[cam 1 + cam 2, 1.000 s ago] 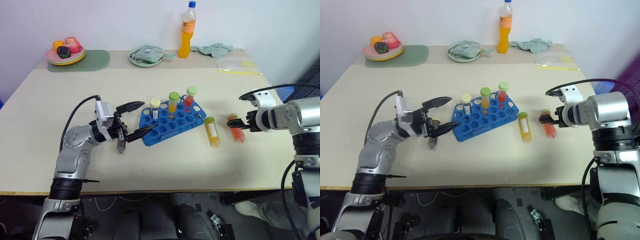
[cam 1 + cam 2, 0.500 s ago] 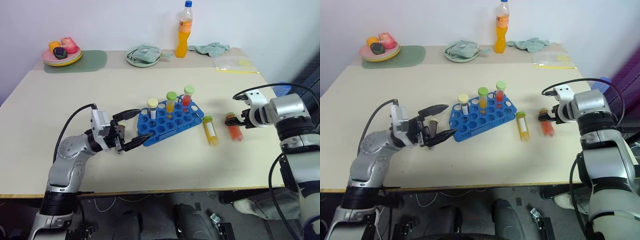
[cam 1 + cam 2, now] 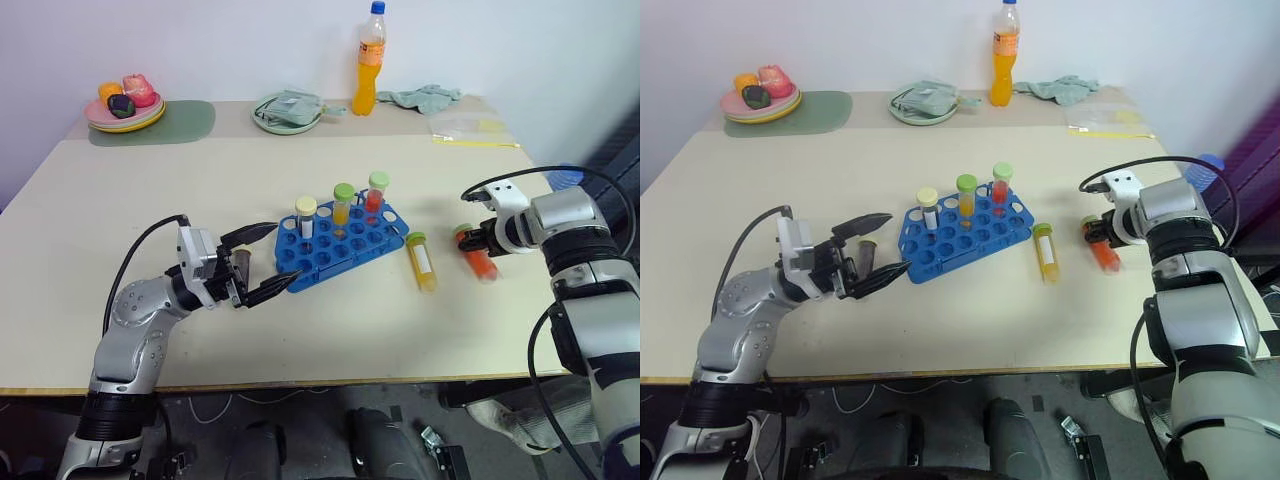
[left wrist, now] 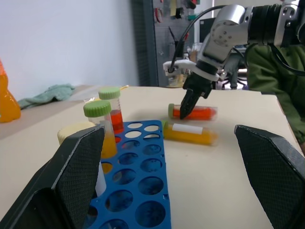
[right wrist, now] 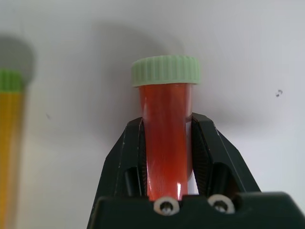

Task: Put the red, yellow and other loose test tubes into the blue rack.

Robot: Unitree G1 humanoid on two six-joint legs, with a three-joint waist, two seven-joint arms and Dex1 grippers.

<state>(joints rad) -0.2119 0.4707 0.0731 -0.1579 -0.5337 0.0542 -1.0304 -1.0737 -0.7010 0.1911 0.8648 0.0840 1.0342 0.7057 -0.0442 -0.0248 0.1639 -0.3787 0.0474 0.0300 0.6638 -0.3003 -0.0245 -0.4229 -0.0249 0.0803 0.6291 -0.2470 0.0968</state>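
The blue rack point(image 3: 340, 245) sits mid-table with three capped tubes upright in its back row. To its right lies the yellow tube point(image 3: 424, 262), and beyond that the red tube point(image 3: 478, 258) with a green cap. My right gripper point(image 5: 167, 125) is shut on the red tube point(image 5: 166, 143), which rests on the table. My left gripper point(image 3: 288, 250) hangs open just left of the rack. A dark brownish tube point(image 3: 241, 258) lies on the table between the bases of its fingers point(image 4: 71, 181).
Along the table's back edge stand an orange drink bottle point(image 3: 370, 60), a plate with a cloth point(image 3: 290, 110), a fruit plate point(image 3: 125, 105) on a green mat, another cloth point(image 3: 425, 97) and a plastic bag point(image 3: 475, 130). A person in green point(image 4: 271, 62) sits beyond the right arm.
My right gripper has closed on the red tube, which stays on the table. The left arm has held its place. The head camera has shifted a little.
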